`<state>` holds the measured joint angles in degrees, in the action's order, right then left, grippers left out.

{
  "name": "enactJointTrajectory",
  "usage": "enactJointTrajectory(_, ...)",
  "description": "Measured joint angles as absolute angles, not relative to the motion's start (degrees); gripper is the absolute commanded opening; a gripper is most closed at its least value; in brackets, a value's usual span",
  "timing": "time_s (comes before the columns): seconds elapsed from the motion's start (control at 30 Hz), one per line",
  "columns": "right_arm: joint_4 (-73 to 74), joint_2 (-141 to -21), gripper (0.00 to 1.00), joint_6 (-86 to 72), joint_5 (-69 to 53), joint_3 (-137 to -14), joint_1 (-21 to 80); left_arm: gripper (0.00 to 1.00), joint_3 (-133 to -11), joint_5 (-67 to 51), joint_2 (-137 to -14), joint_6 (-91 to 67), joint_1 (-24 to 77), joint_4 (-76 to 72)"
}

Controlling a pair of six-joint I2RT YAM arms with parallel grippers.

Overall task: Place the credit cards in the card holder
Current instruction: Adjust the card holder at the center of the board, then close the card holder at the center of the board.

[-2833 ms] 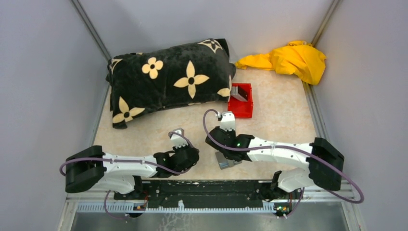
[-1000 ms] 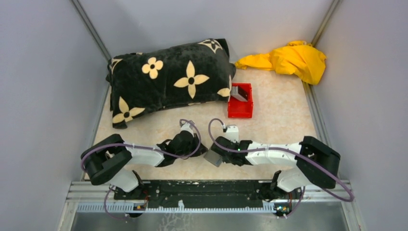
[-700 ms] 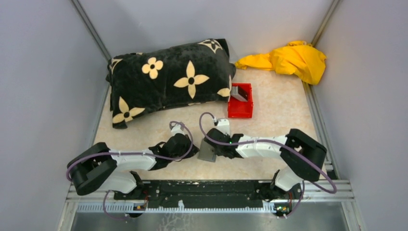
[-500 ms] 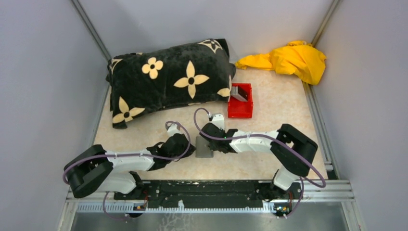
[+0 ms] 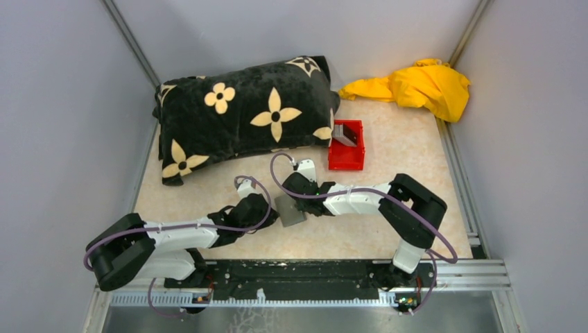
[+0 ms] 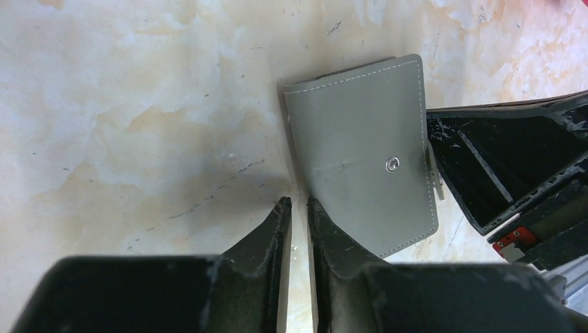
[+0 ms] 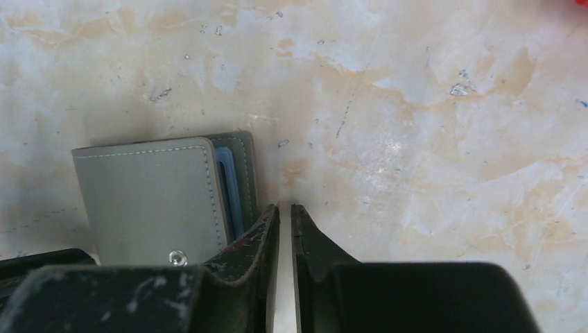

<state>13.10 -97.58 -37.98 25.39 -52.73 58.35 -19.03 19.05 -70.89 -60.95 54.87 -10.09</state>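
Card holder (image 5: 290,209) lies flat and closed on the table (image 5: 388,156), near the front edge and close to centre, squeezed between the two grippers. Snap stud faces up, and a blue strip (image 7: 232,187) shows along one edge in the right wrist view.

Left gripper (image 5: 275,214) sits at the holder's 9 o'clock side. Its fingers (image 6: 274,229) are almost closed, with only a sliver of table showing between them and nothing gripped. One fingertip meets the holder's edge.

Right gripper (image 5: 304,205) is at the holder's 3 o'clock side. Its fingers (image 7: 267,232) are likewise pinched to a thin slit and hold nothing. One finger overlaps the blue-strip edge, but I cannot tell whether it presses on it.

Credit cards (image 5: 344,134) are a grey stack standing tilted in the red bin (image 5: 347,158), at 1 o'clock from the holder and well apart from it.

A black floral pillow (image 5: 243,114) lies at 11 o'clock from the holder. A yellow cloth (image 5: 416,87) is bunched in the far corner at 1 o'clock.
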Motion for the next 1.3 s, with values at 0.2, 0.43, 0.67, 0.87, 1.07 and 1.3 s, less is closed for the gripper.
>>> enactJointTrajectory(0.2, 15.9, -95.0, 0.27, -34.6, 28.2, -52.7, 58.3, 0.21, -19.0, 19.0, -70.2, -61.3, 54.9, -10.1)
enactJointTrajectory(0.43, 18.2, -90.2, 0.3, -31.1, 30.3, -54.7, 58.4, 0.21, -19.0, 19.0, -70.2, -61.5, 54.9, -10.1)
enactJointTrajectory(0.67, 20.6, -88.7, 0.31, -29.5, 30.3, -57.2, 61.2, 0.21, -19.0, 18.8, -70.8, -61.6, 54.9, -10.7)
enactJointTrajectory(0.87, 22.2, -89.1, 0.32, -29.4, 30.4, -59.9, 64.9, 0.21, -19.0, 18.4, -71.1, -61.8, 54.9, -11.5)
enactJointTrajectory(1.07, 24.6, -92.1, 0.32, -29.6, 30.7, -62.3, 65.9, 0.21, -18.8, 18.2, -71.1, -61.9, 54.9, -11.7)
enactJointTrajectory(1.3, 27.4, -93.3, 0.3, -29.6, 31.4, -62.4, 66.0, 0.21, -18.6, 18.2, -71.1, -61.9, 54.9, -11.9)
